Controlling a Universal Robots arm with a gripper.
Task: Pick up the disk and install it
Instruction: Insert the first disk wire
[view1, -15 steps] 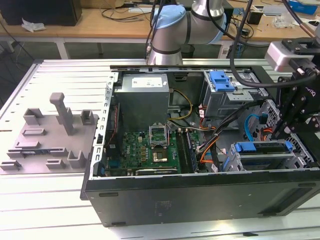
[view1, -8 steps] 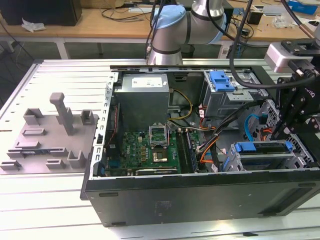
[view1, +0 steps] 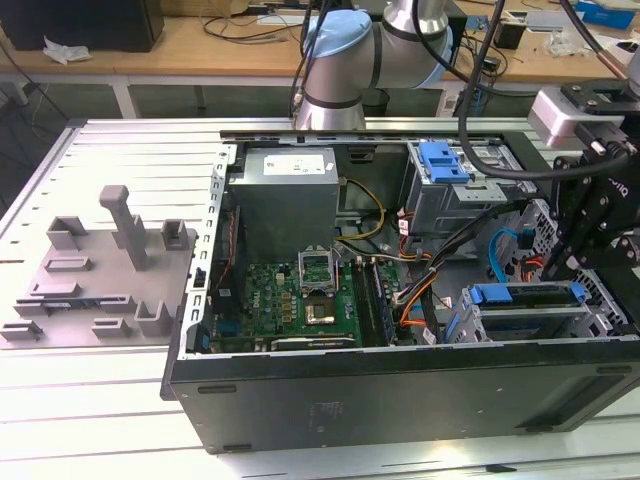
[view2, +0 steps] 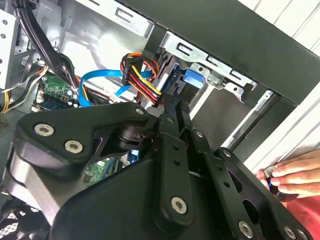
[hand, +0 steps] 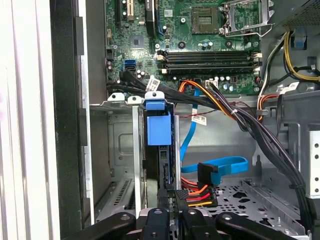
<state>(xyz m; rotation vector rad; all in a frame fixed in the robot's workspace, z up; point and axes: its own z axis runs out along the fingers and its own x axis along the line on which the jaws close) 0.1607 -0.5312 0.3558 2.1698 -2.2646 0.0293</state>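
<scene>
First wrist view: jaws pinch disk (hand: 159, 132) | second wrist view: hand (view2: 292, 175) beside case (view2: 260, 45)

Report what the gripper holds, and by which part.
Cannot tell: the gripper sits at the near end of the disk in its bay; any grip is hidden.

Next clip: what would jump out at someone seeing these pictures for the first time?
An open computer case lies on its side in the middle of the exterior view, its green circuit board bared. In the first wrist view the black tool sits close to the disk, whose bright blue frame stands in the drive bay. In the second wrist view a person's hand shows just outside the case.
</scene>
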